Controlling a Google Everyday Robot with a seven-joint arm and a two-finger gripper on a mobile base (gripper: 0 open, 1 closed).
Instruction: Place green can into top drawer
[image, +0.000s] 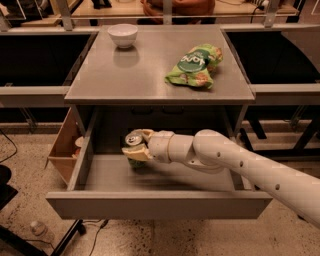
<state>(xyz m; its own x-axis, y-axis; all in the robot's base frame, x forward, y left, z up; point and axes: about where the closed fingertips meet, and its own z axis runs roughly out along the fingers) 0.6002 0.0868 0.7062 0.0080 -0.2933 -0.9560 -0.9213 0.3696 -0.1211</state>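
Top drawer (160, 206): grey metal, pulled fully open below the table, plain front panel nearest.
Gripper (135, 148): inside the drawer, left of centre, fingers clamped around the green can.
Green can (133, 138): upright in that grasp, silver top up; contact with the drawer floor cannot be told.
Grey table (145, 80): carries a green snack bag (195, 65) at right and a white bowl (123, 35) at far left.

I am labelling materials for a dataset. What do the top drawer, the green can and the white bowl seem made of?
The top drawer: probably metal, matte grey, thin folded walls. The green can, held by the gripper inside the drawer: likely aluminium, shiny silver top. The white bowl on the table: perhaps ceramic, glossy; plastic possible.
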